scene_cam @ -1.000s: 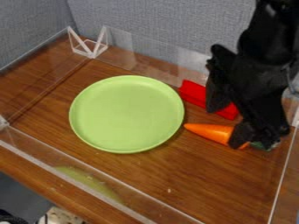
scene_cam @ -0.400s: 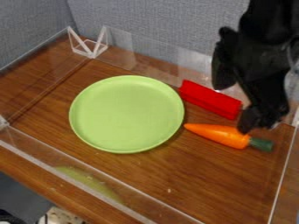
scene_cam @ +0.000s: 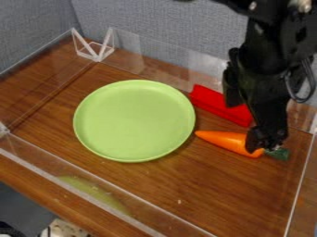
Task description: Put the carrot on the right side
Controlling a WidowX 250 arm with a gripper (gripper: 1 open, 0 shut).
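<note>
Gripper (scene_cam: 262, 139) fingers hang spread apart over the carrot (scene_cam: 223, 140) in the camera view, dark against the wood and pointing down. The carrot lies on the counter (scene_cam: 186, 190) under and beside them: its orange tip pokes out on the plate side of the gripper, its green stem end (scene_cam: 280, 154) shows on the other side, and the fingers hide part of the body between. Whether a finger touches it, I cannot tell; nothing looks lifted.

Just behind the gripper is the red block (scene_cam: 213, 104), partly covered by the fingers. The green plate (scene_cam: 136, 120) sits off to the picture's left of the gripper, bare, with the carrot's tip close to its rim. Farther off, behind and past the plate, stands a white wire frame (scene_cam: 93, 46) near the grey panel (scene_cam: 168, 20).

The step in hand looks like lining up the grasp, with the carrying and placing still to do. Next, the fingers should straddle the carrot's body, go low enough, and close across its narrow width rather than along its length. Care is needed to keep them off the red block so near by. The tapered end could slip, so the thicker part seems the better hold.

No brand, label or writing can be read.
</note>
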